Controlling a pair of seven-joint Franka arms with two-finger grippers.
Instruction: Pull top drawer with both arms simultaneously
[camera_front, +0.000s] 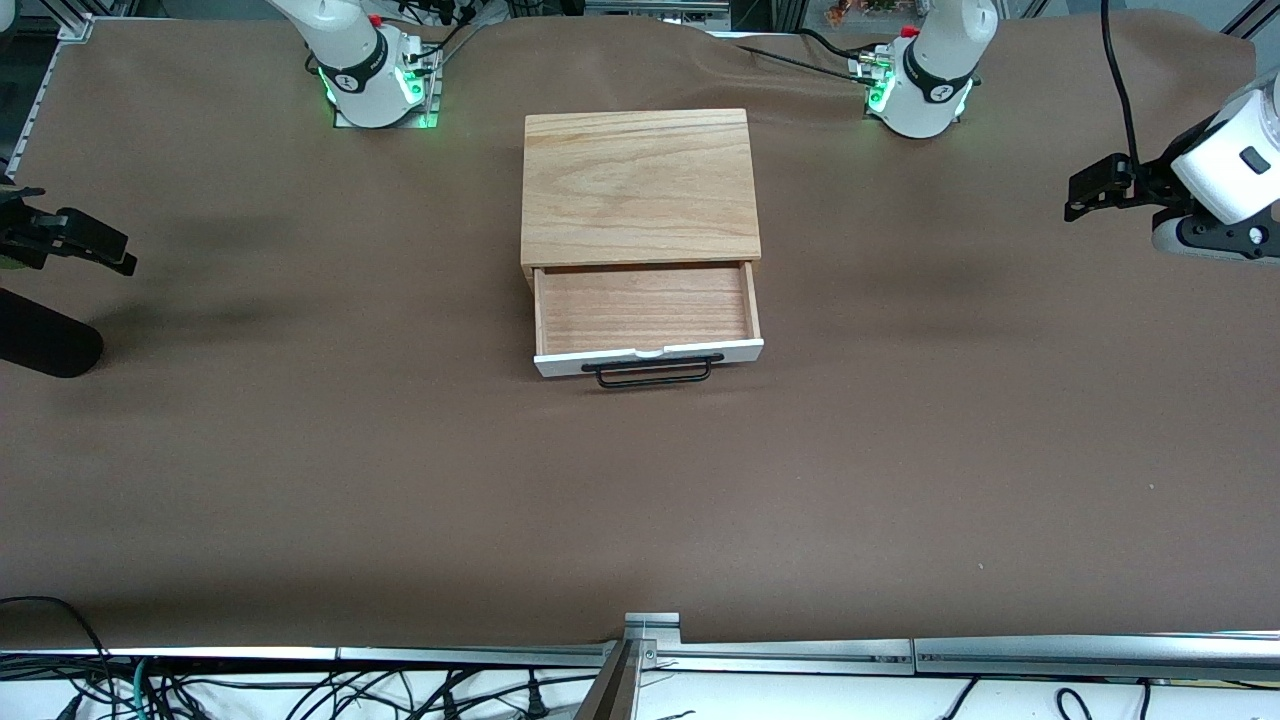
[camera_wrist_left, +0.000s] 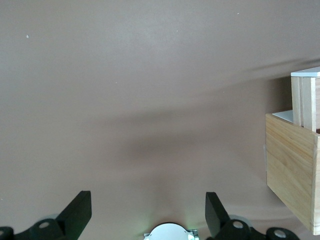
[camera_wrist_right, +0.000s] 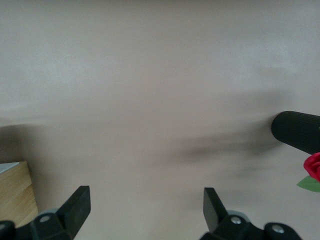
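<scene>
Tools (camera_front: 1085, 195) well apart from top drawer (camera_front: 645, 310)

The cabinet (camera_front: 640, 185) is set on the worktop (camera_front: 300, 480) midway between the arm bases. The top drawer (camera_front: 645, 312) is drawn out toward the front edge. Each hand, left (camera_front: 1090, 192) and right (camera_front: 95, 245), is held over its own end edge, well apart from the drawer.

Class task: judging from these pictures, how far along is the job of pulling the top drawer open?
Done: the shallow white-fronted top drawer stands pulled out of the light oak cabinet, baring its reddish-brown inside. In hand: nothing; the left gripper and right gripper, jaws open, hover over bare brown cloth at either end of the table. Left: nothing visible.
</scene>
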